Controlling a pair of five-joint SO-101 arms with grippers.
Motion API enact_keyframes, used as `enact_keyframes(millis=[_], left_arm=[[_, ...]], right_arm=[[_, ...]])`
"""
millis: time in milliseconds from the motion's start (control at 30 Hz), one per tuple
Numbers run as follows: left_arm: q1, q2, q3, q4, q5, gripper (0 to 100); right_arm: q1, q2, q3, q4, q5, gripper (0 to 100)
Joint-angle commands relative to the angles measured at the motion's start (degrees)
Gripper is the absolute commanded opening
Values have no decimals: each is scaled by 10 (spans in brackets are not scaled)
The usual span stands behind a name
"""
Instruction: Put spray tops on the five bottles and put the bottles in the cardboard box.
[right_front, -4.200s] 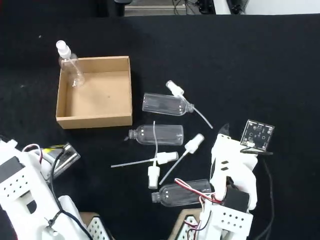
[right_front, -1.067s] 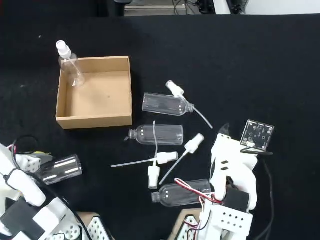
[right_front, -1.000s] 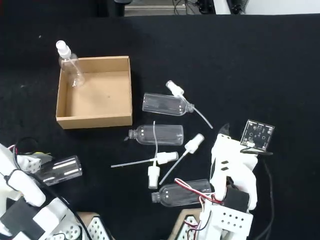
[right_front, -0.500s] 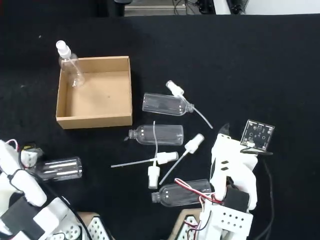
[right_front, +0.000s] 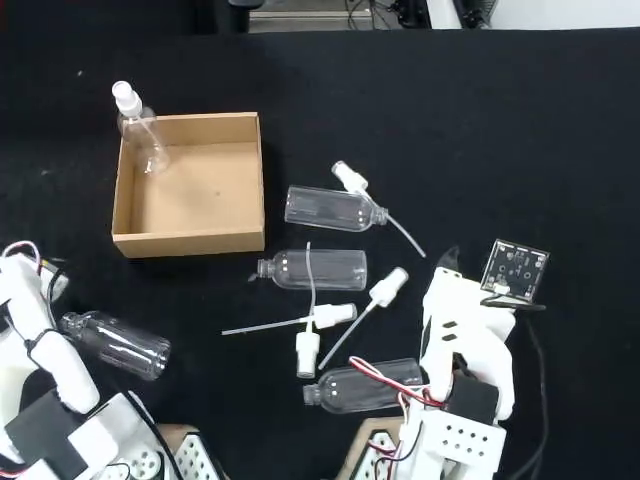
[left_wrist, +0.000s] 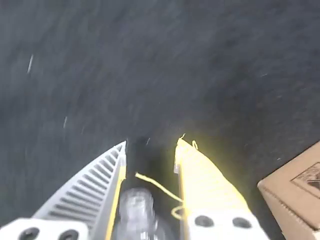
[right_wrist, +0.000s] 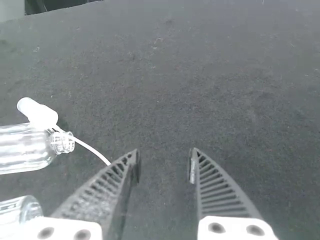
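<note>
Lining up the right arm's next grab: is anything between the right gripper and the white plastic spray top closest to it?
Nothing visible. Bare black cloth lies between the open right gripper and the white plastic spray top; another top's thin tube ends just off that line.

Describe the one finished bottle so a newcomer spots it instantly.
Find the cardboard box on the black table, left of centre in the high view. A clear bottle sits at its far left corner. It alone wears a white spray top; the other bottles, one lying by the left hand, have bare necks.
</note>
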Motion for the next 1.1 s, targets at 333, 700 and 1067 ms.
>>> enact_keyframes(millis=[333,700,1067], left_arm=[[3,-6,-205,330,-57,380],[8,-7,-123,465,-148,385],[17,-11,33,250,-61,385]], right_arm=[[-11,-55,-16,-16,-2,138],[-11,-55,-16,-18,-2,138],[-11,-55,-15,-18,-2,138]])
